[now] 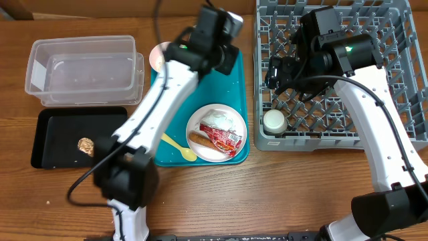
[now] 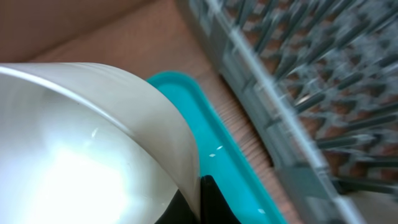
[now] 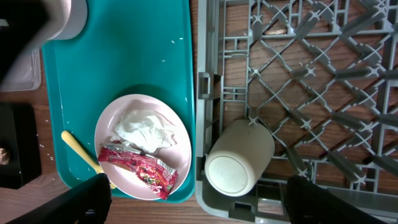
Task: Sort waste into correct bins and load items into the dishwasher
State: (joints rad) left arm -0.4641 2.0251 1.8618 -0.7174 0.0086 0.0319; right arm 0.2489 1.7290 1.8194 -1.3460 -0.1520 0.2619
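your left gripper (image 2: 200,202) is clamped on the rim of a pale bowl (image 2: 93,143), with one dark finger on the outer wall and another just inside. the bowl is above the far right corner of the teal tray (image 1: 231,80), and in the overhead view the arm covers most of it. your right gripper (image 3: 198,186) holds nothing. its fingers are spread wide over the near left corner of the grey dish rack (image 1: 401,40).

the small white cup (image 3: 239,165) stands upside down in that corner of the rack, base towards the wrist camera.

the round plate (image 1: 216,132) sits at the near end of the teal tray. on it are the crumpled napkin (image 1: 219,119), the red-and-white wrapper (image 1: 224,137) and the brown sausage (image 1: 199,140) (the wrapper partly overlaps the sausage). the yellow spoon (image 1: 179,148) lies on the tray just left of the plate.

to the left on the tabletop (image 1: 281,194), the clear tub (image 1: 83,70) stands behind the black tray (image 1: 60,127). a brown crumbly lump (image 1: 85,146) rests in the black tray.
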